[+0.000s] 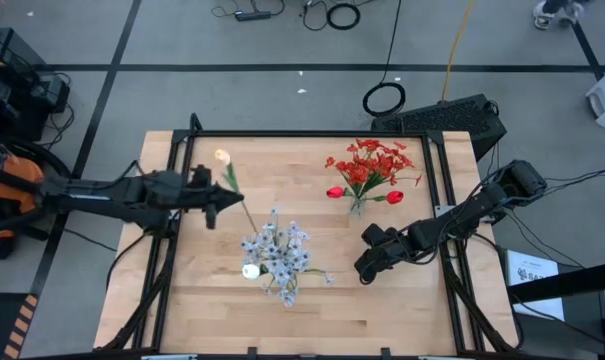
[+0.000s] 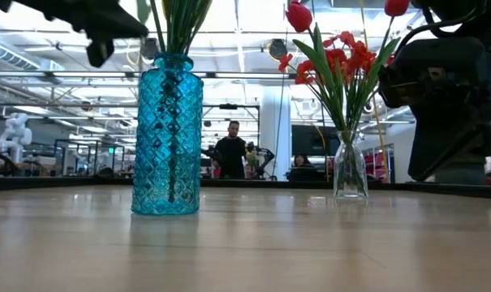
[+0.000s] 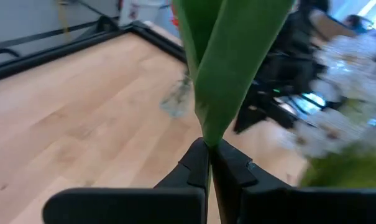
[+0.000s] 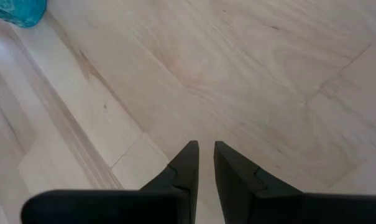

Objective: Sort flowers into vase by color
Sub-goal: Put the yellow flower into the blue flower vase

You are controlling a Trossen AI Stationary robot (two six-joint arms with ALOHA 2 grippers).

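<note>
A cream-white tulip (image 1: 222,156) on a long green stem is held by my left gripper (image 1: 212,207), above the table's left-middle, shut on it. Just to its right, the blue patterned vase (image 2: 167,138) holds pale blue-white sprays (image 1: 277,255) and a cream bud (image 1: 250,270). The clear glass vase (image 2: 351,169) at the far right holds red blossoms and red tulips (image 1: 367,170). My right gripper (image 1: 365,266) hangs slightly open over bare wood (image 4: 206,152), to the right of the blue vase, touching nothing. My left gripper pinches the tulip's green stem and leaf (image 3: 207,134) between its two fingers, about midway along it. The fingers come level from the table's left and lie across the stem. The tulip is lifted clear and tilted, bud toward the far edge and lower end (image 1: 250,228) toward the blue vase.
A black frame (image 1: 282,133) runs round the wooden table top. Bare wood lies along the near edge and between the two vases. A corner of the blue vase (image 4: 13,9) shows in the right wrist view. A person (image 2: 231,154) stands in the room far behind the table.
</note>
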